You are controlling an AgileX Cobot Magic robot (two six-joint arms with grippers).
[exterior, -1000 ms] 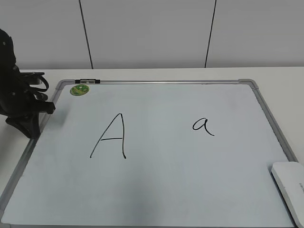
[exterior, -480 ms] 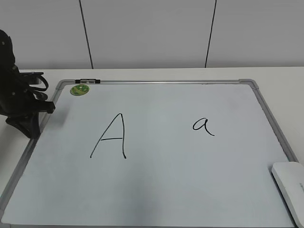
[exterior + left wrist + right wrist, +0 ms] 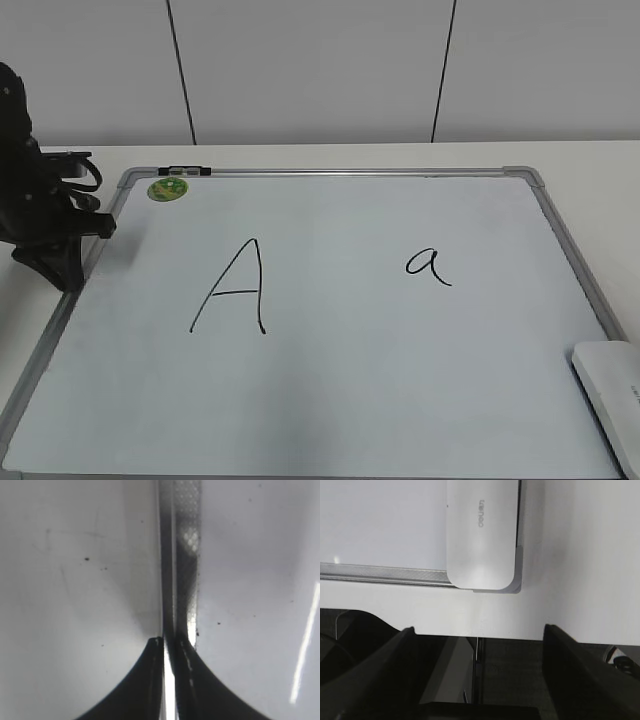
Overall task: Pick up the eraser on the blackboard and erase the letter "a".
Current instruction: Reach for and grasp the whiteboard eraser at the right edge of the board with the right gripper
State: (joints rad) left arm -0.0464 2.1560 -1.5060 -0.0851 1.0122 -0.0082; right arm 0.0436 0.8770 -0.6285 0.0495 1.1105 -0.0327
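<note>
The blackboard (image 3: 340,390) is a pale whiteboard with a grey frame, lying flat on a white table. The small black letter "a" (image 3: 427,265) is right of centre. The white eraser (image 3: 610,395) lies on the board's near right corner, partly cut off by the view's edge. In the right wrist view the eraser (image 3: 480,535) lies over the board's corner, and my right gripper (image 3: 477,630) is open and empty, apart from it, over the table's edge. My left gripper (image 3: 72,278) is shut and empty at the board's left frame (image 3: 182,555); its tips (image 3: 165,642) show in the left wrist view.
A large capital "A" (image 3: 232,290) is written left of centre. A round green magnet (image 3: 167,188) sits at the board's far left corner, with a small black clip (image 3: 185,171) on the top frame. A white panelled wall stands behind the table.
</note>
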